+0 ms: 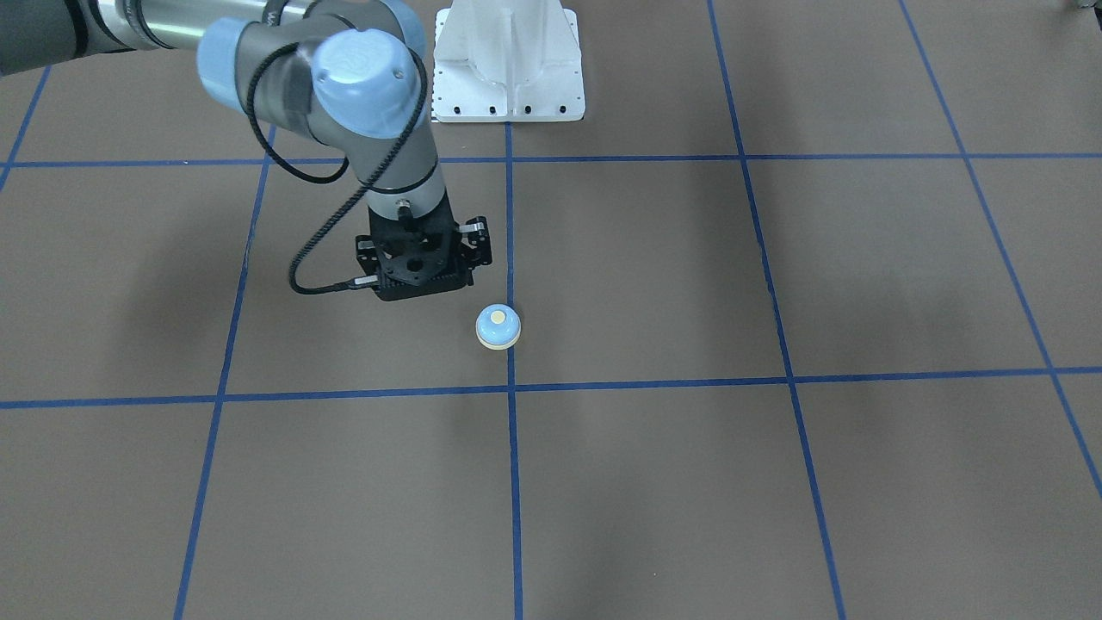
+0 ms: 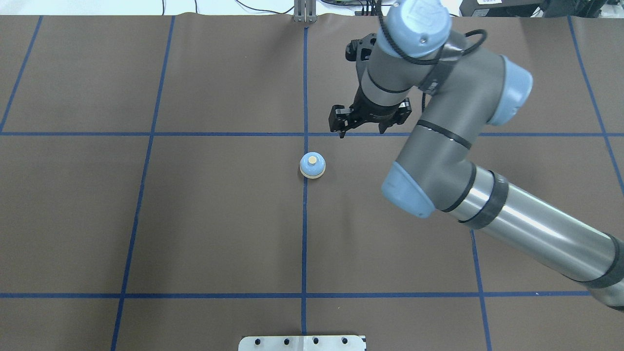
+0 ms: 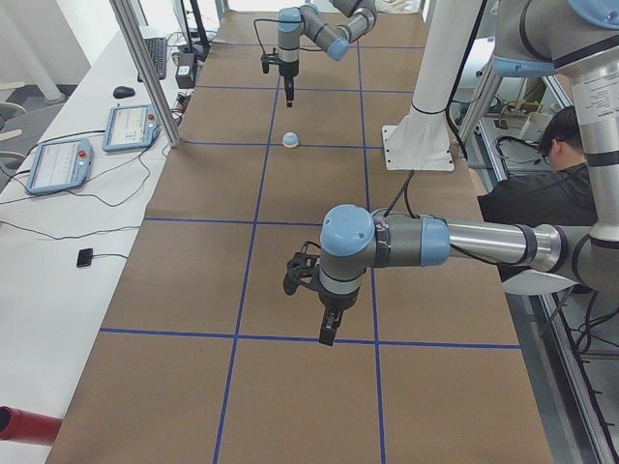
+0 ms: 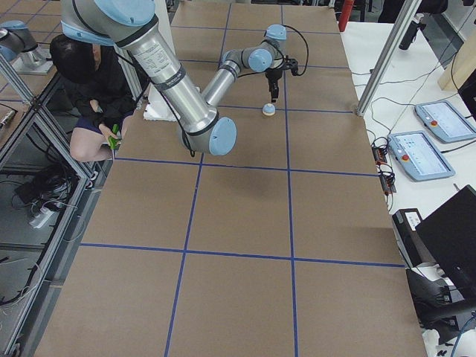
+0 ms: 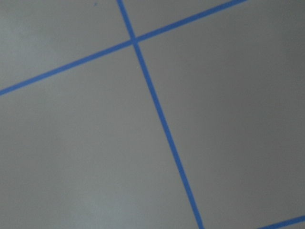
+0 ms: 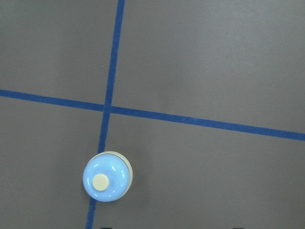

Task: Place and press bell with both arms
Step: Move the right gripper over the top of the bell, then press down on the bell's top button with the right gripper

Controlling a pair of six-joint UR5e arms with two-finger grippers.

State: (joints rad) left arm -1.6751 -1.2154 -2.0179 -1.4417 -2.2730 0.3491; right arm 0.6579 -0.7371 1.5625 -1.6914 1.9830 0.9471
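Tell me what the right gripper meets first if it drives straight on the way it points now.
Most likely bare table, not the bell. The right gripper points straight down and hangs beside the bell, which sits off-centre in its wrist view. Depth is hard to judge, so a graze is possible.

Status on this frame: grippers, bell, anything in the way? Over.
Right gripper hovers beside bell, not touching; open or shut unclear. Left gripper far off, state unclear. Bell upright on tape line, unheld. No obstruction seen.

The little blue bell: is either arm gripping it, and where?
Nothing is held. The bell stands alone on the table, the open right gripper beside it but apart; the left gripper is far off.
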